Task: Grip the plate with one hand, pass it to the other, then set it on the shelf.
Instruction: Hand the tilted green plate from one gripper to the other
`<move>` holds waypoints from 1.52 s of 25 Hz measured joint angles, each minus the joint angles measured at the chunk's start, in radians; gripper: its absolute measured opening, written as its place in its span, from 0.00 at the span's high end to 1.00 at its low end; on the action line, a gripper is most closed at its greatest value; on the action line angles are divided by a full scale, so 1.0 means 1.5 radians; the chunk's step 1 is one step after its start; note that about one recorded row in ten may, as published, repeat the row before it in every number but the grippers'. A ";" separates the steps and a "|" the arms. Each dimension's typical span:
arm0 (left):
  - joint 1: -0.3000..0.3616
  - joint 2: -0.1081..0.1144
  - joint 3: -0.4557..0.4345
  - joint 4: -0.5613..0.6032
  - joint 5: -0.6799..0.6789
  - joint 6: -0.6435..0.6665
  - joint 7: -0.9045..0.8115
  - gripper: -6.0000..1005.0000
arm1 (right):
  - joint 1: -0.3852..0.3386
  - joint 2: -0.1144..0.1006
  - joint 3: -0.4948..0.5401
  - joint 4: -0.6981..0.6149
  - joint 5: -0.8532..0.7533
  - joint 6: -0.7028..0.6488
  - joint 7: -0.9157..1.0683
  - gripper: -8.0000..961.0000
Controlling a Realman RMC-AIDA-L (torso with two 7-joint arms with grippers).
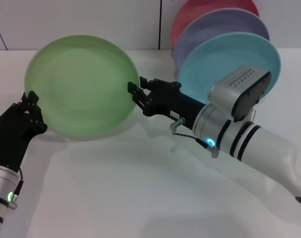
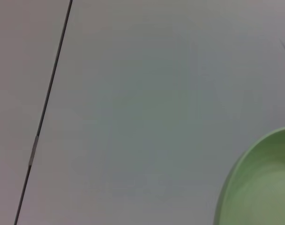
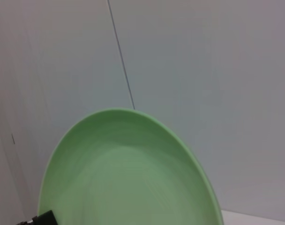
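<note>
Head view: the green plate (image 1: 78,83) is held up off the white table (image 1: 140,188), tilted so its hollow face turns toward the camera. It sits between the two arms, left of centre.

Right gripper (image 1: 134,91): black, reaching in from the right, its fingers closed on the plate's right edge. The arm behind it is silver and white with dark bands and runs off toward the lower right.

Left gripper (image 1: 29,99): black, low on the left, fingertips right at the plate's left edge. Contact looks likely, but whether the fingers are pinched on the rim or only beside it cannot be told from this angle.

Behind the right arm, three more plates stand upright in a row: a light blue plate (image 1: 229,62) in front, a lavender plate (image 1: 217,25) behind it, and a red plate (image 1: 200,10) at the back. The rack holding them is hidden by the plates and the arm.

Right wrist view: the green plate (image 3: 128,173) fills the lower half, seen from its hollow side, rim raised all round. A dark bit of gripper shows at the frame corner. Pale wall panels (image 3: 203,70) lie beyond, with a thin seam.

Left wrist view: mostly wall; only a curved slice of the green plate (image 2: 259,187) shows in one corner. No fingers visible here.
</note>
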 joint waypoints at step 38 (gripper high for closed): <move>0.003 0.000 -0.001 0.003 0.000 0.004 0.000 0.85 | 0.000 0.001 -0.011 0.000 0.035 0.001 -0.006 0.82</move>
